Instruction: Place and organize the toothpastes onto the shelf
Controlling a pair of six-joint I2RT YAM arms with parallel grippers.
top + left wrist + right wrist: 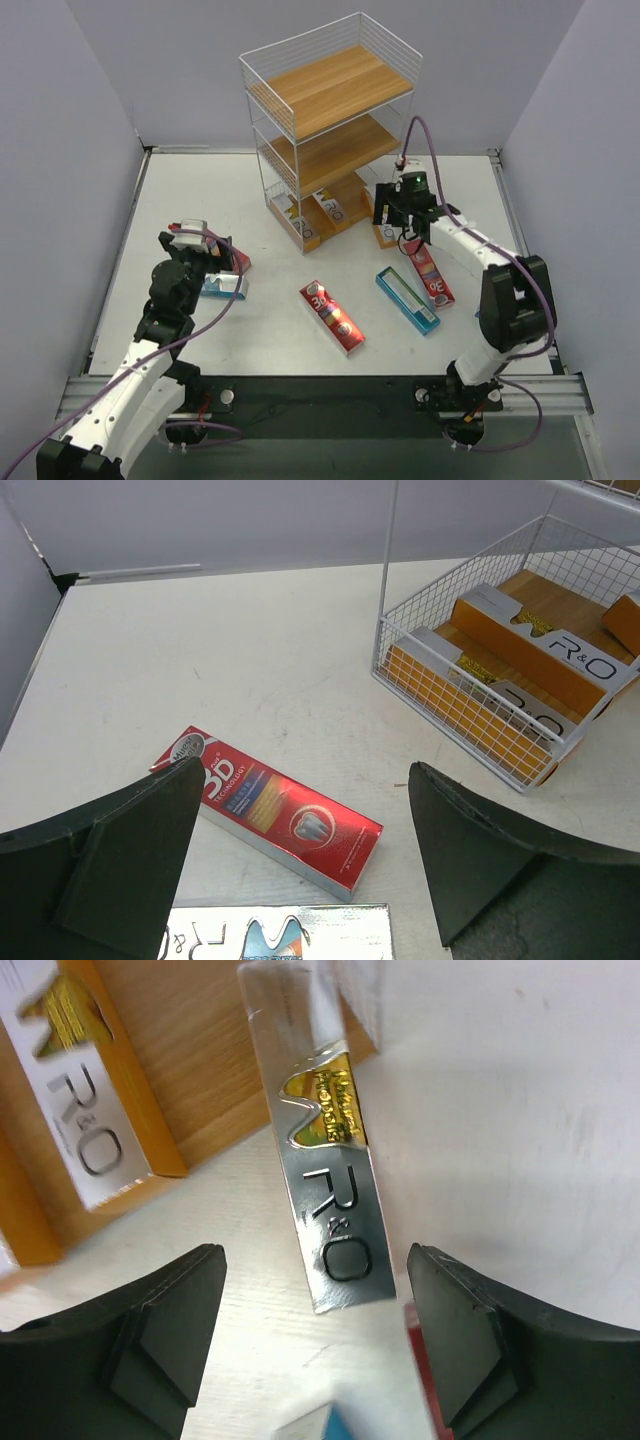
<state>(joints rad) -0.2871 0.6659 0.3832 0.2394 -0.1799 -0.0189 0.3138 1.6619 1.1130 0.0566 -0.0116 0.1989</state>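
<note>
Hovering spread, left claw (305, 788) over a red carton (285, 822), right claw (315, 1260) over a silver carton (325, 1160) beside the shelf (335, 90).

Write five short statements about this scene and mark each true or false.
1. Orange cartons lie on the shelf's bottom board. True.
2. A red carton lies on the table between the arms. True.
3. The right fingers clamp a red carton. False: they are open above an R&O carton.
4. The left fingers are shut. False: they are open, holding nothing.
5. The teal carton stands on the top board. False: it lies on the table.
</note>
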